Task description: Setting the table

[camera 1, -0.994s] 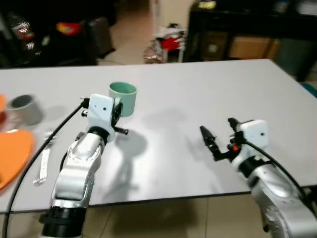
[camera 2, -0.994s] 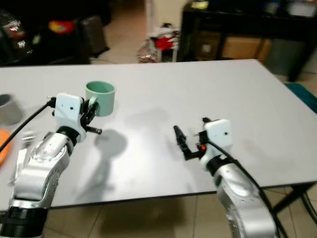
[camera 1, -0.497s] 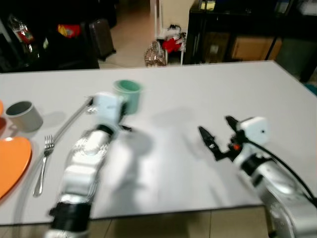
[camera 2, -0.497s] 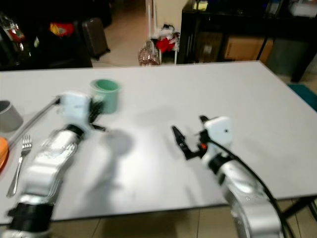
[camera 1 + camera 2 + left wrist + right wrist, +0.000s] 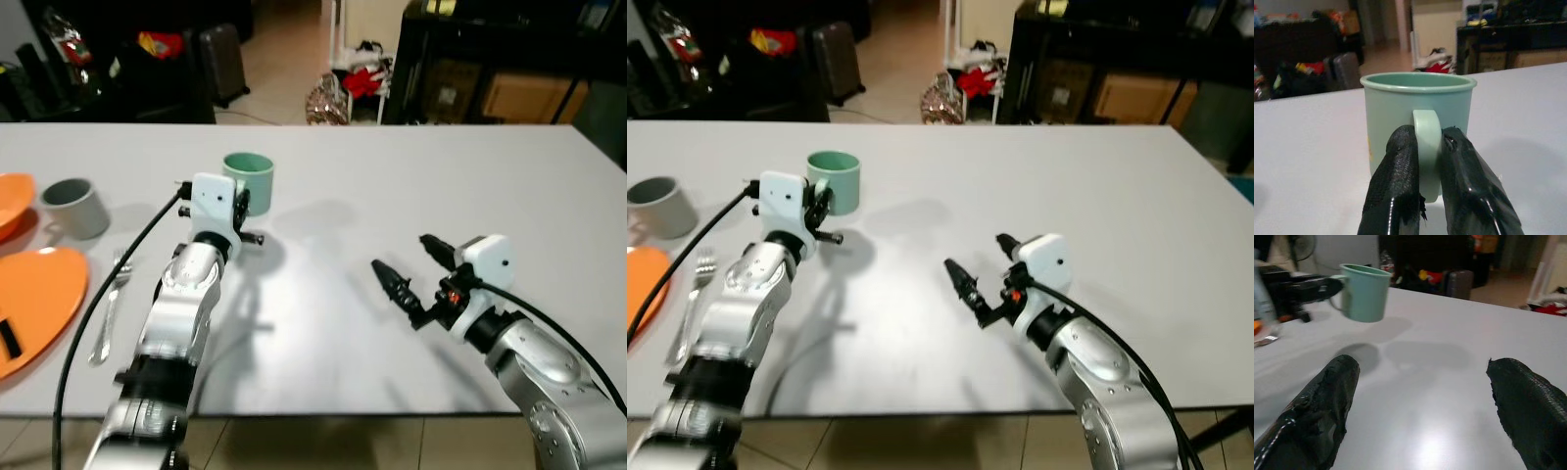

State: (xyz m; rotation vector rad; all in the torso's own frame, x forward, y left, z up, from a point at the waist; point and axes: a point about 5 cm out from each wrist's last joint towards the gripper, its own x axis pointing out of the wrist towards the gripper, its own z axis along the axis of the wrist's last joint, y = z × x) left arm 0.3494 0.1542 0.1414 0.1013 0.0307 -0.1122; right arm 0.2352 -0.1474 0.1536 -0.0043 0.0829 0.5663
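A green mug point(image 5: 249, 180) is held well above the white table point(image 5: 411, 186), left of centre, upright. My left gripper point(image 5: 1425, 149) is shut on the mug's handle point(image 5: 1426, 147), one black finger on each side. In the right wrist view the green mug point(image 5: 1364, 291) hangs over its own shadow. My right gripper point(image 5: 414, 272) hovers open over the table's right half, nothing between its fingers point(image 5: 1327, 401). At the left edge lie an orange plate point(image 5: 29, 304), a fork point(image 5: 108, 308) and a grey mug point(image 5: 73, 206).
A second orange dish point(image 5: 12, 201) pokes in at the far left. Beyond the table stand a dark suitcase point(image 5: 220, 59), a dark cabinet point(image 5: 500, 54) and bags on the floor point(image 5: 343, 93). Bare tabletop lies between the two grippers.
The camera has shifted, so the scene sits further right. The left gripper still holds the green mug. The right gripper has drifted slightly left and lower in the picture.
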